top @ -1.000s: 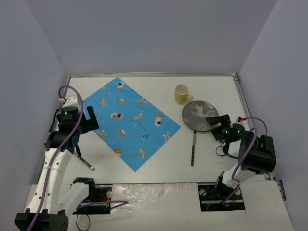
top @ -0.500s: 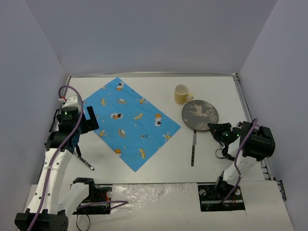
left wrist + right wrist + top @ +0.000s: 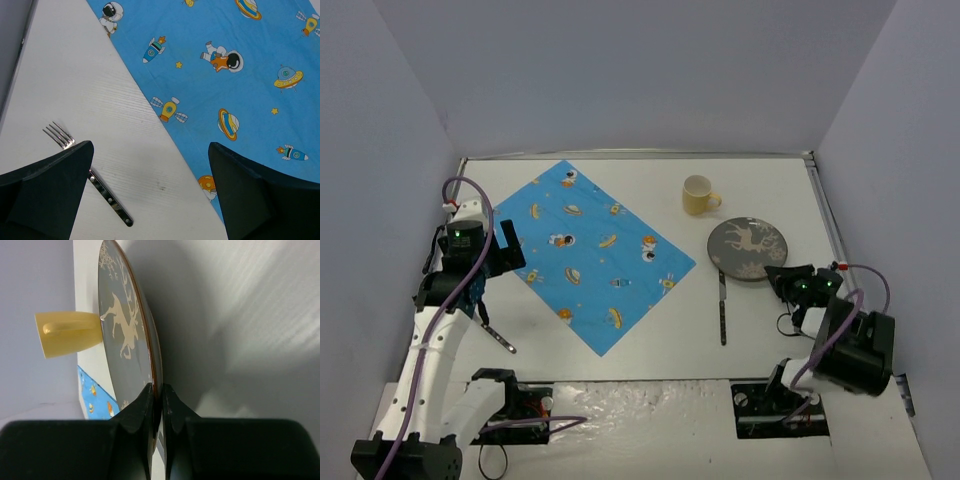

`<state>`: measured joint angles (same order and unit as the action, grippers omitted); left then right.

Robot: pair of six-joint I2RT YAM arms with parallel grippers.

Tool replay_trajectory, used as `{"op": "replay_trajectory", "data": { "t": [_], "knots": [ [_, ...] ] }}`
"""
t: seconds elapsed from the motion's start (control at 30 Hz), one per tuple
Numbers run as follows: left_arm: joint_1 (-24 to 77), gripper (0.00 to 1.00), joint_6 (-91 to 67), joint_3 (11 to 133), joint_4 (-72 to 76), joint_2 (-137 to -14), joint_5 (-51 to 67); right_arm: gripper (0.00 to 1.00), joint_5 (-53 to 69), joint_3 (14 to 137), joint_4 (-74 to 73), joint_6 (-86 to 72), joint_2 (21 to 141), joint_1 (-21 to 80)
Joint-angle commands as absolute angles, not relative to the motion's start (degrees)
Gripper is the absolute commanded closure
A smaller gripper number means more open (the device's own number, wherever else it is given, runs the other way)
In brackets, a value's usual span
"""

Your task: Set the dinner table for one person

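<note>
On the white dinner table (image 3: 770,190) a dark plate (image 3: 747,249) with a pale deer print sits at the right. My right gripper (image 3: 782,278) is shut on its near rim; in the right wrist view the fingers (image 3: 157,390) pinch the plate (image 3: 125,330) edge-on. A yellow mug (image 3: 698,195) stands just behind it. A knife (image 3: 722,308) lies in front of the plate. The blue cartoon cloth (image 3: 585,252) lies askew at centre left. My left gripper (image 3: 150,145) hangs open over the cloth's edge and a fork (image 3: 62,137).
The fork (image 3: 497,335) lies near the front left, beside the cloth's near corner. Grey walls close in the table on three sides. Bare table (image 3: 65,75) shows between the fork and the cloth (image 3: 225,65).
My right gripper closed on the plate's near rim, and the plate shifted a little to the right and nearer. The left arm stayed still.
</note>
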<state>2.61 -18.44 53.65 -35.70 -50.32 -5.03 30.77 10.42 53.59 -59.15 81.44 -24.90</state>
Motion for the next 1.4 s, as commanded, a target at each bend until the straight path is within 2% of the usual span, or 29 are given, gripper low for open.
{"op": "replay_trajectory", "data": {
  "t": [0.0, 0.3, 0.43, 0.57, 0.7, 0.93, 1.03, 1.37],
  "knots": [
    [2.81, 0.03, -17.82, 54.67, -33.31, -50.56, -6.3, 1.0, 31.48, 15.01, 41.54, -56.56, 65.21, -25.82],
    [2.81, 0.03, -17.89, 54.67, -33.22, -50.67, -6.72, 1.0, 37.34, 19.86, 37.12, -58.7, 53.44, -24.84],
    [2.87, 0.03, -17.87, 54.67, -33.19, -50.68, -7.06, 1.0, 38.7, 21.04, 45.12, -62.85, 54.02, -19.03],
    [2.81, 0.03, -17.93, 54.67, -33.05, -50.71, -7.47, 1.0, 35.87, 27.59, 41.67, -60.83, 55.12, -8.97],
    [2.81, 0.03, -17.93, 54.58, -33.05, -50.96, -8.1, 1.0, 31.49, 36.31, 41.43, -60.71, 62.03, 3.54],
    [2.83, 0.03, -17.94, 54.48, -33.31, -50.53, -9.6, 1.0, 26.19, 46.15, 46.72, -60.64, 77.86, 19.42],
    [2.9, 0.03, -17.95, 54.47, -33.4, -50.36, -9.95, 1.0, 25.39, 51.21, 48.85, -60.79, 85.0, 24.05],
    [2.9, 0.03, -17.91, 54.32, -33.4, -49.99, -10.46, 1.0, 25.13, 63.49, 53.27, -62.11, 103.56, 30.5]
  ]
}}
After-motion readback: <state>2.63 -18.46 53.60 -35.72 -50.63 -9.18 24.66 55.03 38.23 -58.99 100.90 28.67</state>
